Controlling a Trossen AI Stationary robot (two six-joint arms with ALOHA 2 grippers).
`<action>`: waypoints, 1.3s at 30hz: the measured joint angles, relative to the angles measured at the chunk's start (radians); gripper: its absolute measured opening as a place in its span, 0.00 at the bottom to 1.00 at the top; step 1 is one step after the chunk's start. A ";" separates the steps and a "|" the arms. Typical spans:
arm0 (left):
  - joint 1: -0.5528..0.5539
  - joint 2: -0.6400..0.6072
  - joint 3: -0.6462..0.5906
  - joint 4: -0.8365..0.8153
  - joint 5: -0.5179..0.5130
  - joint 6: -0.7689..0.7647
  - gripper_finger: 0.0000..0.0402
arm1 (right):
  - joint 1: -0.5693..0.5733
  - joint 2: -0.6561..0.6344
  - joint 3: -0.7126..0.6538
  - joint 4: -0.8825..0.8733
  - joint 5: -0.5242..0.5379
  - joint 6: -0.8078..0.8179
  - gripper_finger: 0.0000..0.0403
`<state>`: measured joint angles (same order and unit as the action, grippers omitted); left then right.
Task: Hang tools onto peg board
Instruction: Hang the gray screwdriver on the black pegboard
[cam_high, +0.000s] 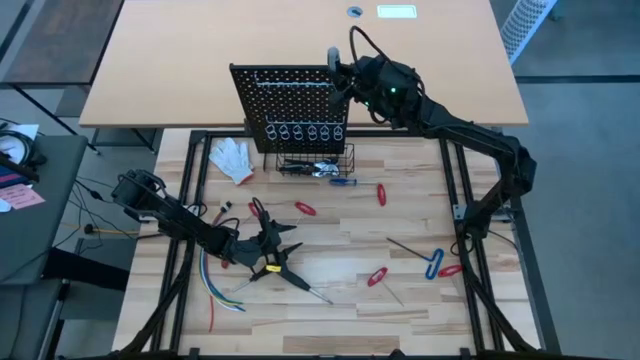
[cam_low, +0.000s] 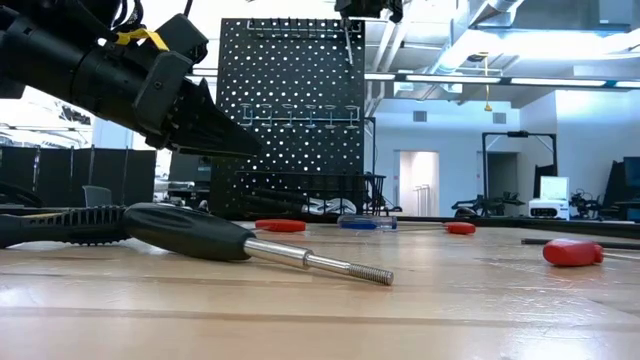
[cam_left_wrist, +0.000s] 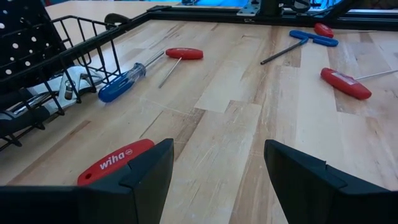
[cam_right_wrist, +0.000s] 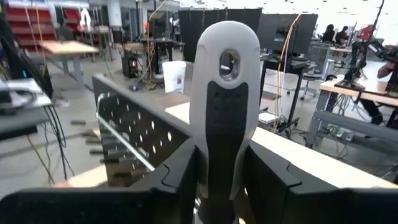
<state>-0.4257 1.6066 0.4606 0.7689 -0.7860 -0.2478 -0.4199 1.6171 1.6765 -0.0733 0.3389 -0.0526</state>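
the right tool (cam_right_wrist: 221, 180) is up at the top edge of the peg board (cam_high: 290, 100), and its two dark fingers (cam_right_wrist: 180, 171) stand on either side of a grey and black handled tool (cam_right_wrist: 222, 93), whose handle stands upright between them with a hole near its end; they look closed against its sides, though i cannot tell how firmly. the peg board stands upright at the back of the wooden desk (cam_high: 340, 240), with a row of metal rings (cam_high: 305, 131) across its lower part and a black wire basket (cam_high: 315, 160) at its foot that has something pale lying in it. the left tool (cam_high: 268, 243) hangs low over the front left part of the desk with its fingers (cam_left_wrist: 146, 171) spread wide and nothing between them; a red handle marked wiha (cam_left_wrist: 115, 162) lies just beside one finger. loose on the desk are a blue-handled screwdriver (cam_left_wrist: 121, 82) next to the basket, several red-handled tools (cam_high: 304, 208), a blue t-shaped hex key (cam_high: 433, 263) towards the right, and a black-handled screwdriver (cam_low: 190, 230) near the front, lying flat with its metal shaft pointing right in the low view. a white glove (cam_high: 232, 160) lies left of the board, and coloured wires (cam_high: 215, 285) trail off the front left.
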 joint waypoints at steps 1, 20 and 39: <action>0.000 0.000 0.000 0.000 0.000 0.000 0.61 | 0.001 -0.002 0.000 -0.005 0.000 -0.006 0.31; 0.000 0.000 0.000 0.000 0.000 -0.007 0.61 | 0.015 -0.044 0.000 -0.019 0.000 -0.090 0.57; -0.001 0.000 0.000 0.011 0.000 -0.011 0.61 | 0.146 -0.260 0.000 -0.439 -0.028 0.005 0.56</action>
<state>-0.4263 1.6066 0.4606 0.7798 -0.7856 -0.2592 -0.2736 1.3575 1.6764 -0.5128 0.3104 -0.0478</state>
